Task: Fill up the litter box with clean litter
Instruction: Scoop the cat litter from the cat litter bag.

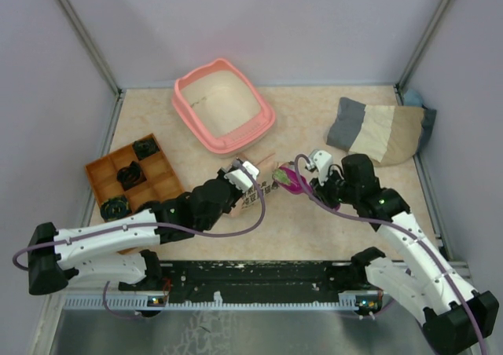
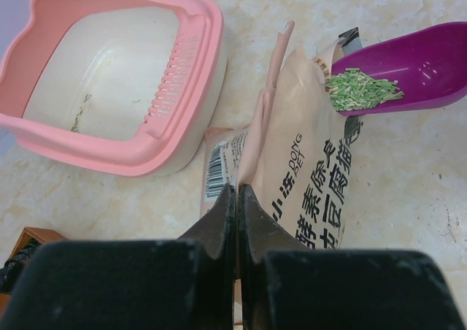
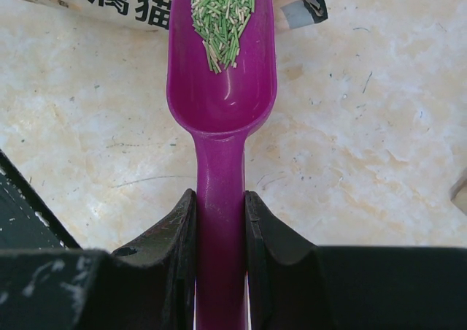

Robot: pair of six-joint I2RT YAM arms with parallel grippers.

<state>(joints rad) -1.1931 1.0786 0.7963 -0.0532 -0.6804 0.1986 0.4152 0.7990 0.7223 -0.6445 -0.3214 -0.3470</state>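
The salmon-pink litter box (image 1: pixel 189 113) stands at the back centre, its floor nearly bare apart from a few specks; its rim (image 2: pixel 109 158) also shows in the left wrist view. A beige printed paper bag (image 2: pixel 306 177) lies in front of it. My left gripper (image 2: pixel 238 191) is shut on the bag's upright edge. My right gripper (image 3: pixel 220 198) is shut on the handle of a magenta scoop (image 3: pixel 219 104). The scoop bowl (image 2: pixel 430 67) sits at the bag's mouth and holds a small pile of clean litter (image 3: pixel 222 12), green granules (image 2: pixel 357 89).
An orange compartmented tray (image 1: pixel 105 168) with black items sits at the left, beside the left arm. A grey and beige cloth bag (image 1: pixel 377 131) lies at the back right. Enclosure walls bound the table on three sides.
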